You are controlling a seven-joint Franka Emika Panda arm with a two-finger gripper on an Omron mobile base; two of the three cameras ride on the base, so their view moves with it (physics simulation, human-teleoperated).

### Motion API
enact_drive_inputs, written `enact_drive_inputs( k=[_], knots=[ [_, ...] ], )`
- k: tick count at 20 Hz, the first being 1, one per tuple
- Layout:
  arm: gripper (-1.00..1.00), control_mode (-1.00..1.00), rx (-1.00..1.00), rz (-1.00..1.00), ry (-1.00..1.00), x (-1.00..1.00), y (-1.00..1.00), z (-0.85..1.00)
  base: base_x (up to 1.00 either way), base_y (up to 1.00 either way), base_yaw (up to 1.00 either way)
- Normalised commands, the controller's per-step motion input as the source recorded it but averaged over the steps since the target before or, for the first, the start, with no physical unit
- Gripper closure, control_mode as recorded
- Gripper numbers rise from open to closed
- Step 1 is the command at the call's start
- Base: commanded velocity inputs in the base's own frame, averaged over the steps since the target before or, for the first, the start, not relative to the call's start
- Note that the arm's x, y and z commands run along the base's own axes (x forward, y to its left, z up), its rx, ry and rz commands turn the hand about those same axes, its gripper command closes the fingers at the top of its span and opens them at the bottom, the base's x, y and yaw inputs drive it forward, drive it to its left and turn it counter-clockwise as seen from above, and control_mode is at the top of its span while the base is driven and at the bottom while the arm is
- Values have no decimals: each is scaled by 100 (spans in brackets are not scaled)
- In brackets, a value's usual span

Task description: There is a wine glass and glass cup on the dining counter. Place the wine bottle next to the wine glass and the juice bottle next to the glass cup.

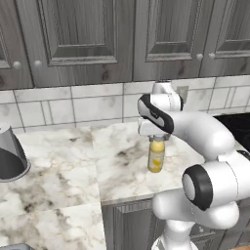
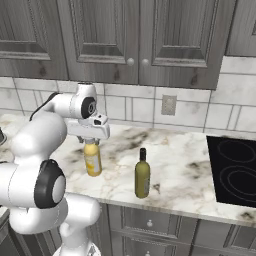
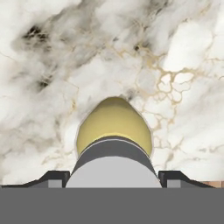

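Wall counter under grey cabinets, listed left to right. Far left: a grey cone-shaped vessel (image 1: 10,155) at the counter edge, kind uncertain since it is cut off by the frame. Centre: juice bottle (image 2: 92,159), upright on the marble counter (image 2: 180,175), yellow body and pale cap, with the gripper (image 2: 90,141) directly over its top. From the hand view the cap (image 3: 113,164) sits between the two dark fingertips (image 3: 53,177), which flank it at either side; whether they press it or stand just clear cannot be told, so the grip is unconfirmed. Right of it: wine bottle (image 2: 142,174), olive green, upright, near but apart from the juice bottle. Far right: black cooktop (image 2: 234,170) set in the counter. Risks, as judged: a hold taken only on the smooth cap may slip on lifting, dropping or tipping the bottle; a sideways swing towards the right could knock the wine bottle over; a tilted carry could let the juice bottle swing loose.
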Motion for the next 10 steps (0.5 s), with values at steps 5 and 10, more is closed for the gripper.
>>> enact_drive_inputs(
  k=[5,10],
  knots=[
    [100,-100,0,0,-1,-25,0,55,0,0,0],
    [100,-100,0,0,-5,-45,0,65,0,0,0]
  ],
)
